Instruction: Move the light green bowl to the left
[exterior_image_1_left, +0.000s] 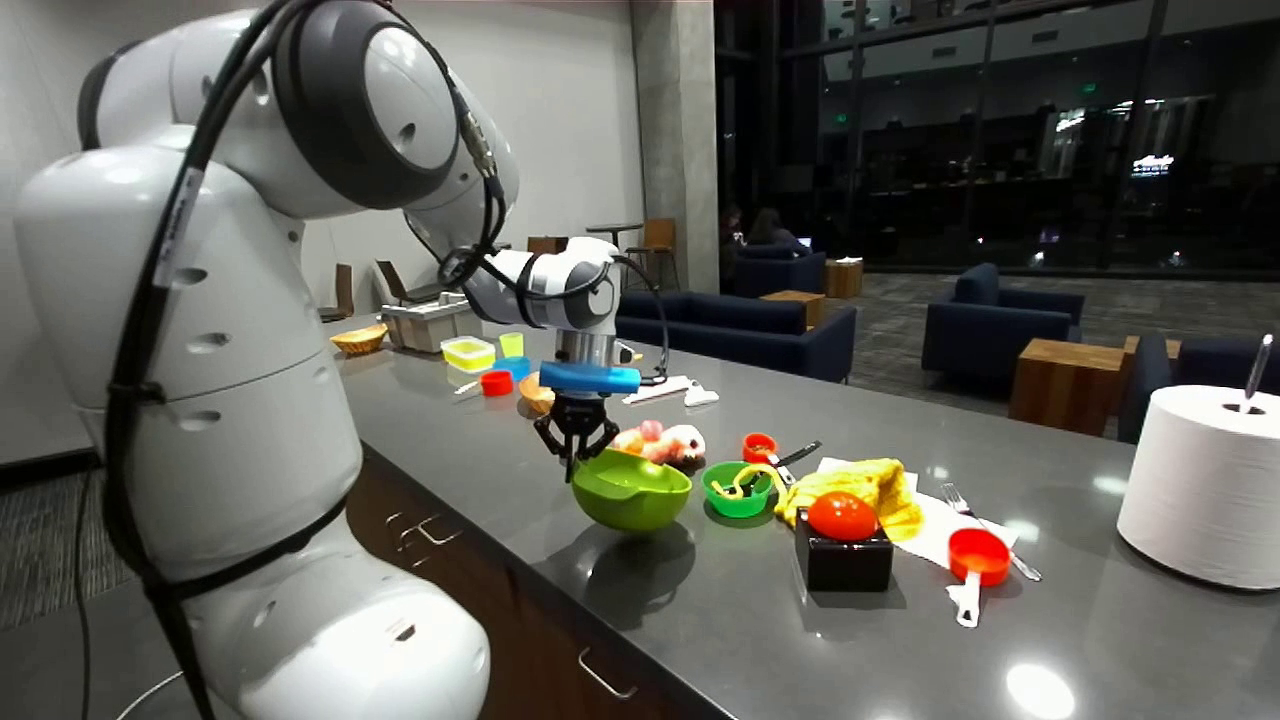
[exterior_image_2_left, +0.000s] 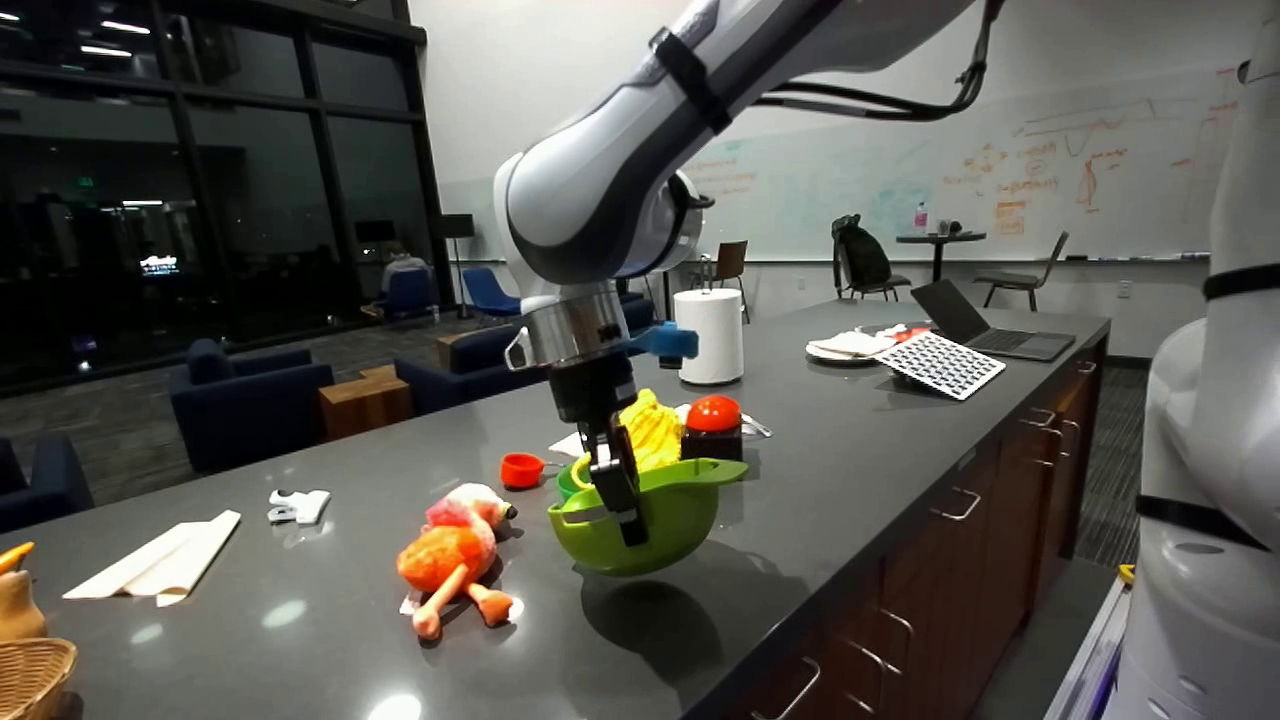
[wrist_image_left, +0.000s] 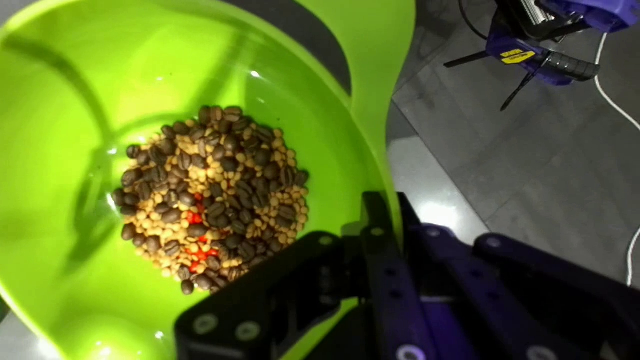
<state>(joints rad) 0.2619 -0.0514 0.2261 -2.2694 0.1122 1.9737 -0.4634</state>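
Note:
The light green bowl (exterior_image_1_left: 635, 507) hangs from my gripper and appears a little above the dark counter, with its shadow below it. It also shows in an exterior view (exterior_image_2_left: 680, 520), with its spout-like handle pointing toward the drawer side. In the wrist view the bowl (wrist_image_left: 310, 120) holds dark beans, small tan grains and a few red bits. My gripper (wrist_image_left: 392, 205) is shut on the bowl's rim, one finger inside and one outside. The gripper also shows in both exterior views (exterior_image_1_left: 572, 462) (exterior_image_2_left: 632, 530). The inner finger is partly hidden in the exterior views.
A pink-orange plush bird (exterior_image_2_left: 450, 560) lies close beside the bowl. A darker green cup (exterior_image_1_left: 738, 507), a yellow cloth (exterior_image_1_left: 885, 488) and a black box with a red dome (exterior_image_1_left: 845, 562) stand on its other side. The counter's drawer-side edge (exterior_image_1_left: 590, 612) is near.

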